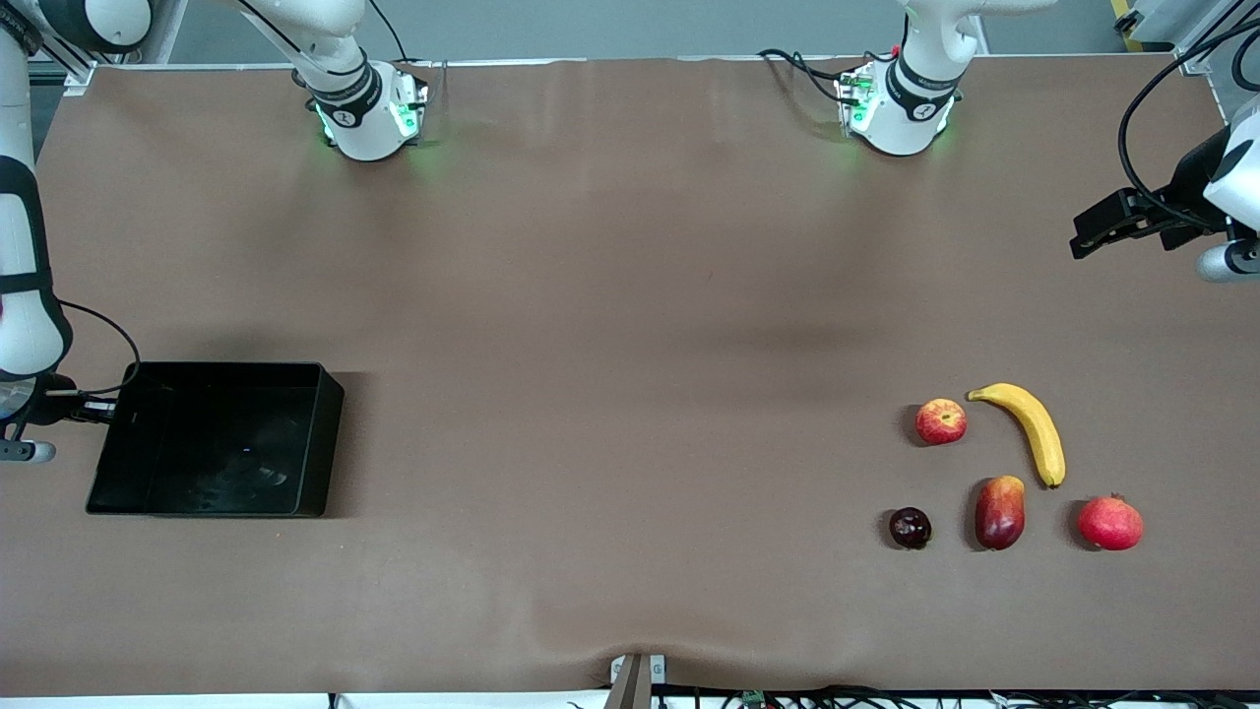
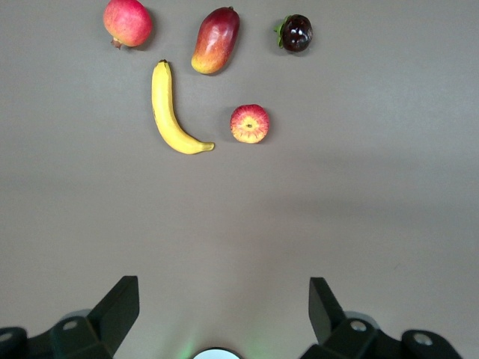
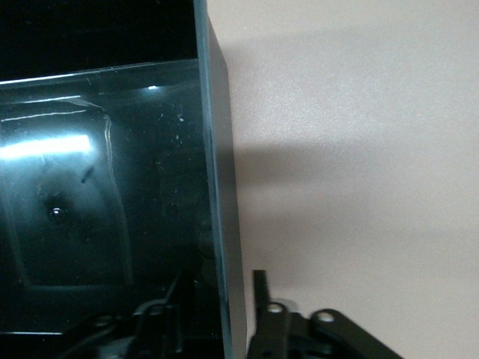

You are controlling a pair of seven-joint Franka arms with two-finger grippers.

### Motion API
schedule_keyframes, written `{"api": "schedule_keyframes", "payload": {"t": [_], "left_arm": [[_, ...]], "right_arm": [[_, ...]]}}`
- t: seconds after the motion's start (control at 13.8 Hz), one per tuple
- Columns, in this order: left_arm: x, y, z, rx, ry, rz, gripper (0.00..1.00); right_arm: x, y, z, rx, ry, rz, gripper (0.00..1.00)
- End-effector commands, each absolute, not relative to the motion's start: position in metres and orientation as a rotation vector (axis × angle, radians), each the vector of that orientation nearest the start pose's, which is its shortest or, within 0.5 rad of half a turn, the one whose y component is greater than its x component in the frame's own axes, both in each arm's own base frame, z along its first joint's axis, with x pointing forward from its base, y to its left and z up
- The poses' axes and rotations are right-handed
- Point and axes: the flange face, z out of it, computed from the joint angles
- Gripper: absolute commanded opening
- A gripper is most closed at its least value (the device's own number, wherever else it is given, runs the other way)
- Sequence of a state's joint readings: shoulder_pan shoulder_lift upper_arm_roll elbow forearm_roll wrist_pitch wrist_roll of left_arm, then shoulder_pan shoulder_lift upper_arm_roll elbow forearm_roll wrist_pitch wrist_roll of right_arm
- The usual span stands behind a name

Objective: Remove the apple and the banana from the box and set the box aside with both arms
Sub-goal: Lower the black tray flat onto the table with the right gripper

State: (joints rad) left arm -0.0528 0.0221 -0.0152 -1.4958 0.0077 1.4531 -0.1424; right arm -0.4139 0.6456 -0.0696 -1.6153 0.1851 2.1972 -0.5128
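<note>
Your right gripper [image 3: 217,314] straddles the glossy black rectangular plastic tray's [image 1: 221,438] wall, jaws apart, not clenched. Your left gripper [image 2: 224,307], released, hangs beside the long yellow banana [image 1: 1029,428] and small red apple [image 1: 941,421].

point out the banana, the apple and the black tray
banana [image 1: 1031,429], front view, middle of its curved body
apple [image 1: 941,421], front view, centre of its red skin
black tray [image 1: 329,433], front view, wall at the end toward the fruits
</note>
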Motion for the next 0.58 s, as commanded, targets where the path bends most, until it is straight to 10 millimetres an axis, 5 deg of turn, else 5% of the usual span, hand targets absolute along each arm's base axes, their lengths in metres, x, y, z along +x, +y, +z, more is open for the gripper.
{"api": "schedule_keyframes", "payload": {"t": [0.0, 0.22, 0.51], "left_arm": [[0.546, -0.031, 0.639, -3.124, -0.111, 0.092, 1.0], [0.546, -0.03, 0.639, -3.124, -0.114, 0.092, 1.0], [0.546, -0.03, 0.638, -3.124, -0.111, 0.094, 1.0]], "right_arm": [[0.614, -0.313, 0.247, -2.991, 0.1, -0.028, 1.0], [0.623, -0.316, 0.263, -3.006, 0.09, -0.073, 1.0], [0.651, -0.302, 0.322, -3.026, -0.026, -0.147, 1.0]]}}
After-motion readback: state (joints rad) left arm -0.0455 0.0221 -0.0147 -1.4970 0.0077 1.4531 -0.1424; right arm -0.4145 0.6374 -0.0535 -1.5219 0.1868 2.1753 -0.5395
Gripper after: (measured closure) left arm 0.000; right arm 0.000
